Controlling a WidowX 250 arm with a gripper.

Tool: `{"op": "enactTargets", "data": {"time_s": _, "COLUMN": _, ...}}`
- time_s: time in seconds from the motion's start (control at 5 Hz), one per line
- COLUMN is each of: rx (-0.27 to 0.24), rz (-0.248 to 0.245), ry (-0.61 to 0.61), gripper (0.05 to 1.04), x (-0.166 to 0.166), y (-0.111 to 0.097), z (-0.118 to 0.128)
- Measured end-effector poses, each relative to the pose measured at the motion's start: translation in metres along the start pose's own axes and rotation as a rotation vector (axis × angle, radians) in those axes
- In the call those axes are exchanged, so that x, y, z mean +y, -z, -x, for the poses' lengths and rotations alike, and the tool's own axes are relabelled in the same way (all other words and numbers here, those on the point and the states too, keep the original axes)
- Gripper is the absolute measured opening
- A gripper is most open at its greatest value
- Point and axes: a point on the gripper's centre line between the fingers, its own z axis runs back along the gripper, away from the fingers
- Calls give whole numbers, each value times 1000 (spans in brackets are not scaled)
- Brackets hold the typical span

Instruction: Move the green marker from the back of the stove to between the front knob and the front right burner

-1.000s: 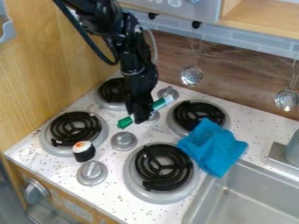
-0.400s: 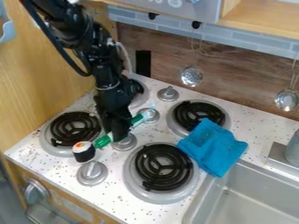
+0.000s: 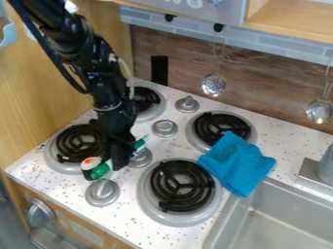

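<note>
Tool (image 3: 118,161) clamped on a green marker (image 3: 101,170), mid-barrel, 2 ends sticking out: green end toward the near left, other end up toward the back. Marker slanted, not level. From where I stand, green end overlaps the sushi-roll toy (image 3: 87,164); touching or just in front, can't tell. Good handling, I'd say: firm squeeze, small moves, lift clear of the toy before any sideways shift, or it probably tips. Watch the 2 knobs close by, 1 below (image 3: 102,193) and 1 partly behind the tool (image 3: 143,158); either could knock the marker askew. Coil burner (image 3: 69,151) beside the toy. Farther out on the speckled stovetop (image 3: 127,214): blue cloth (image 3: 237,163), by the sink (image 3: 286,209).
</note>
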Motion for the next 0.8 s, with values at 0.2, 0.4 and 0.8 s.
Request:
{"op": "enactTargets", "data": {"time_s": 0.2, "rx": 32, "rz": 3, "ry": -68, "gripper": 367, "x": -2, "y": -1, "z": 5}}
{"op": "enactTargets", "data": {"time_s": 0.4, "rx": 57, "rz": 11, "ry": -65, "gripper": 367, "x": -11, "y": 4, "z": 1}}
{"op": "enactTargets", "data": {"time_s": 0.8, "rx": 120, "rz": 41, "ry": -60, "gripper": 406, "x": -27, "y": 19, "z": -11}}
